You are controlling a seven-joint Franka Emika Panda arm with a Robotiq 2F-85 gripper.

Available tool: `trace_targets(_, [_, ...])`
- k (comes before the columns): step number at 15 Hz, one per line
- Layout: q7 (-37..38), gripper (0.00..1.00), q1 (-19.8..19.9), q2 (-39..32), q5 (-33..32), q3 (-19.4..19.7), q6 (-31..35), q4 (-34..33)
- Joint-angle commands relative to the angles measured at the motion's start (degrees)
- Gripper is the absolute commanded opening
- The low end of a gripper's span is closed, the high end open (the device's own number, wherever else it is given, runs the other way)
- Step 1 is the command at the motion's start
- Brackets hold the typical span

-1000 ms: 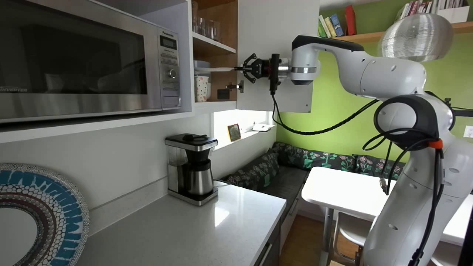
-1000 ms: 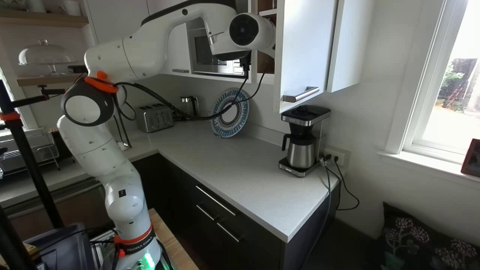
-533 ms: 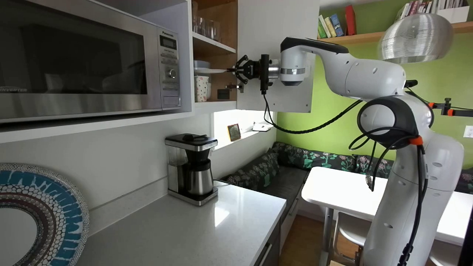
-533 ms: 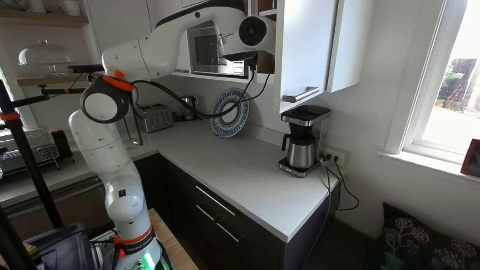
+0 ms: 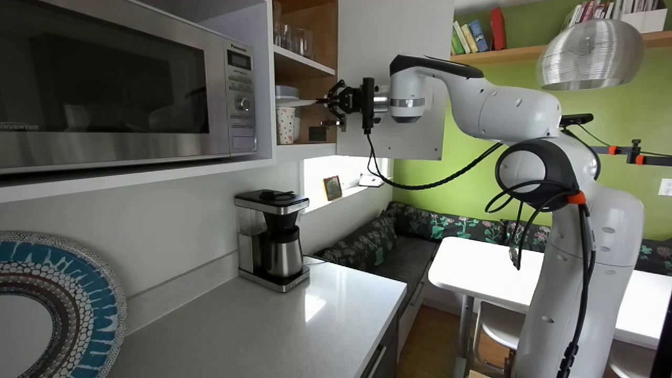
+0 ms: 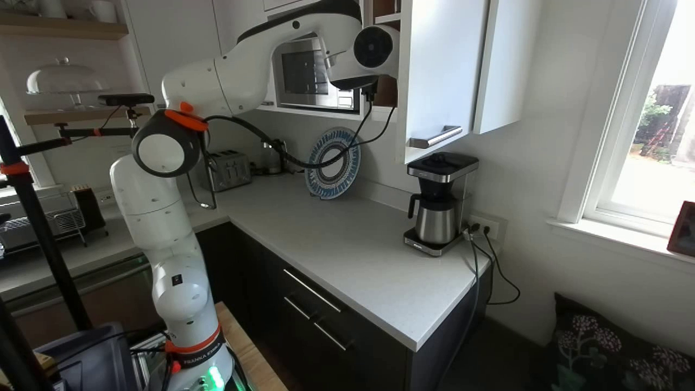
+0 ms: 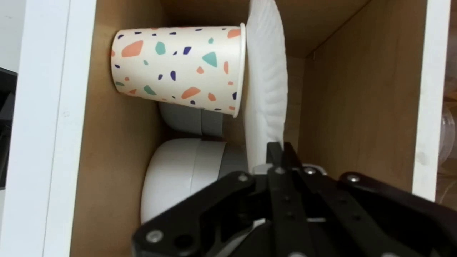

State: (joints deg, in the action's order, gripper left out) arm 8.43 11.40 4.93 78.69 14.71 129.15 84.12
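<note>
My gripper (image 5: 319,101) is shut on the edge of a white paper plate (image 5: 299,103) inside the open wall cabinet. The wrist view, turned sideways, shows the fingertips (image 7: 282,151) pinching the plate's fluted rim (image 7: 267,71). The plate lies about level over a white paper cup with coloured flecks (image 7: 178,67), close against its rim; I cannot tell if they touch. The cup also shows in an exterior view (image 5: 286,126). Grey-white rounded dishes (image 7: 182,171) stand beside the cup. In an exterior view the cabinet door (image 6: 442,65) hides the gripper.
The cabinet's upper shelf (image 5: 304,61) with glasses (image 5: 294,39) is above the gripper. The open door (image 5: 409,126) stands beside the arm. A microwave (image 5: 105,79) is next to the cabinet. A coffee maker (image 5: 273,241) stands on the counter (image 5: 252,325) below.
The arm has moved forward into the cabinet and slightly down, carrying the plate deeper in over the cup. The gripper has stayed shut on the plate.
</note>
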Motion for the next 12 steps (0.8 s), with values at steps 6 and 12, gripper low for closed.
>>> trace_targets(6, [1.60, 0.38, 0.38, -1.28, 0.44, -0.43, 0.65, -1.54])
trace_targets(12, [1.76, 0.82, 0.66, -0.24, -0.27, -0.36, 0.52, -1.68])
